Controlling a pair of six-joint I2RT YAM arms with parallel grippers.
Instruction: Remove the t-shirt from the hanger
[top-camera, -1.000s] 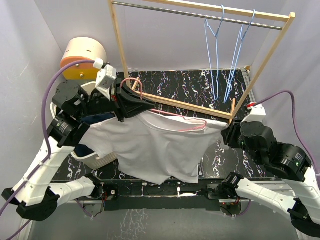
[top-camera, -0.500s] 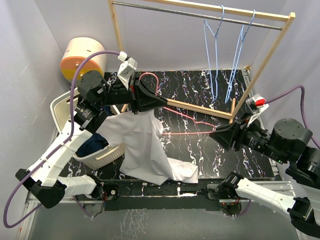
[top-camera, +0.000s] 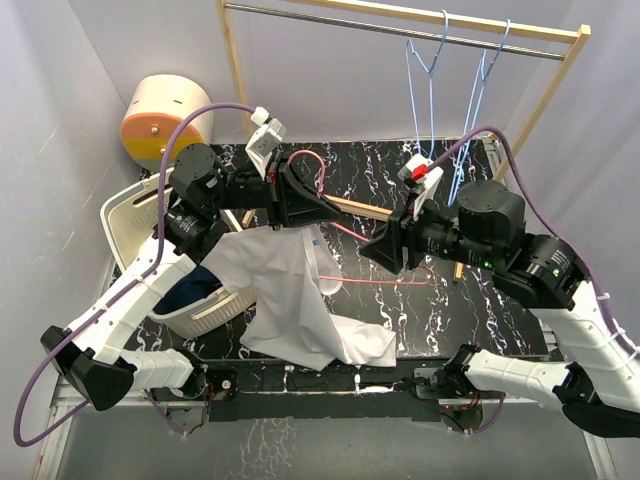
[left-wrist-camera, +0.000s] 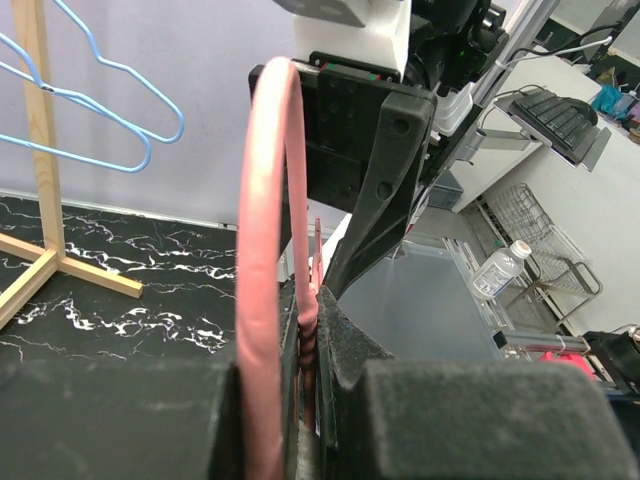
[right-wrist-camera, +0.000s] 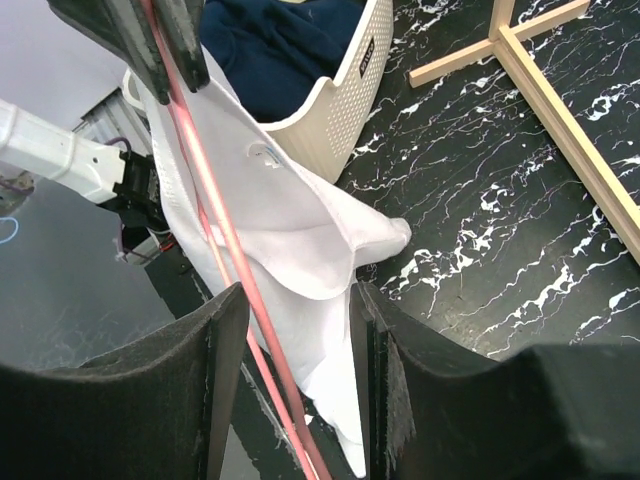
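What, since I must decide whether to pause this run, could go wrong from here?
1. The shirt hangs bunched on the hanger close to the left gripper, which is clamped on the hook. Pulling could snag the cloth there.
2. The right gripper is open, with only the hanger wire between its fingers. If it closes it may pinch the wire instead of the shirt.

**Colours on the bench**

White t-shirt (top-camera: 290, 300), pink hanger (left-wrist-camera: 262, 260). The bench (top-camera: 370, 165) is black with white marble veining. A cream basket (top-camera: 120, 215) holds navy cloth (top-camera: 185, 290). Light-blue hangers (top-camera: 432, 110) hang on a pale wood rack (top-camera: 237, 80).
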